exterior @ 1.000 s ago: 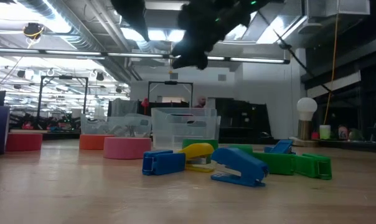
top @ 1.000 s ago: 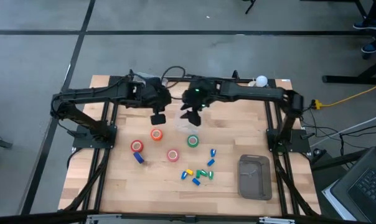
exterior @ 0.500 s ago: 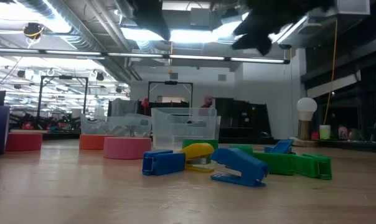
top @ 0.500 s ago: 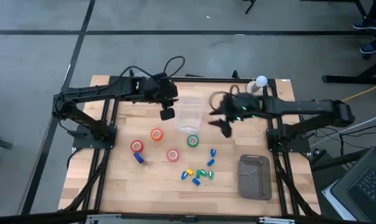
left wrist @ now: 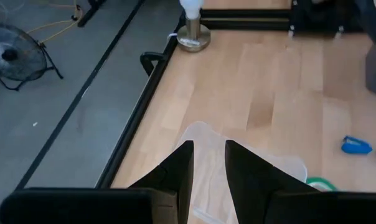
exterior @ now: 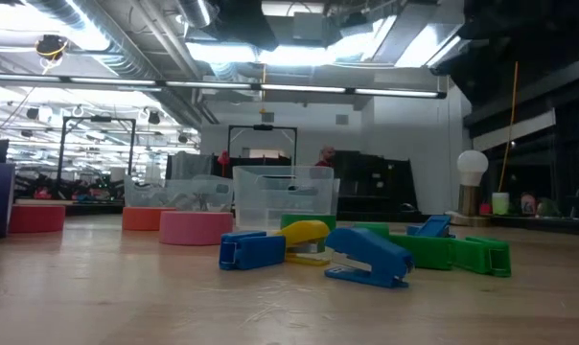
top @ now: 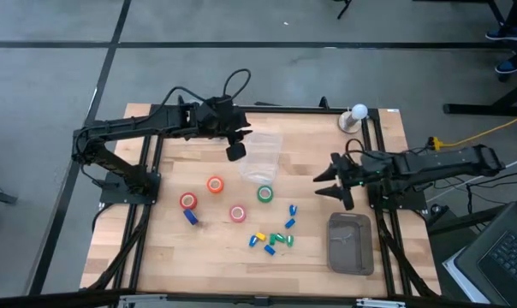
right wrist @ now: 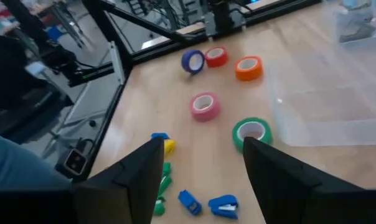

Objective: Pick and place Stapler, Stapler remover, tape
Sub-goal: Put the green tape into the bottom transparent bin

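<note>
Illumination is even and diffuse from overhead. In the low view, ceiling lights (exterior: 299,53) produce glare along the upper frame, and the arms above appear as dark silhouettes. The worktop (top: 318,257) is evenly lit, with only soft, short shadows under objects. In the low view, the near worktop surface is soft. In the right wrist view, the clear bin (right wrist: 337,93) shows faint reflections.

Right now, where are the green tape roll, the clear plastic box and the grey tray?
green tape roll (top: 265,194), high view, on its green ring.
clear plastic box (top: 260,158), high view, on its see-through wall.
grey tray (top: 349,265), high view, on its rim at the near edge.
</note>
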You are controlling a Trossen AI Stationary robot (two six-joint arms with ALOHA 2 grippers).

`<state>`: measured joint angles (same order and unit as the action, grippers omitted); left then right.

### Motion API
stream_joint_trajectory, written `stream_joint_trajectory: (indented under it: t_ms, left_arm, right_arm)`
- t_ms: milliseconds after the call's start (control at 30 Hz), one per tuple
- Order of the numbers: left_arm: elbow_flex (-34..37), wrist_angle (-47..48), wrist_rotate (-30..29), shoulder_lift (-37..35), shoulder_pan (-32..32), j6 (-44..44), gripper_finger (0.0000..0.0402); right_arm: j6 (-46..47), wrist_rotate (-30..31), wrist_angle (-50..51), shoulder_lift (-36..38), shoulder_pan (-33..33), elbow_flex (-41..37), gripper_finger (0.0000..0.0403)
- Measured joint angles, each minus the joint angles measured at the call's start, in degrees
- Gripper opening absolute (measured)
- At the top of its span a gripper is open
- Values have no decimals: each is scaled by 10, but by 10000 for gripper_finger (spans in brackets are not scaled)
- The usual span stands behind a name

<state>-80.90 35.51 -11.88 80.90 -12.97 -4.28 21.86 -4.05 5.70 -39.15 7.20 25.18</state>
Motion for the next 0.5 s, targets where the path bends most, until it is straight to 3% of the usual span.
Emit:
stream_joint_trajectory:
  t_ms: [300, 500]
  left_arm:
    - [0, -5, -1, 0, 1, 87, 86]
    - [0, -24, -1, 0, 1, 147, 86]
  right_arm:
    - [20, 0, -144, 98, 22, -125, 225]
    - [17, 0, -178, 150, 37, -178, 225]
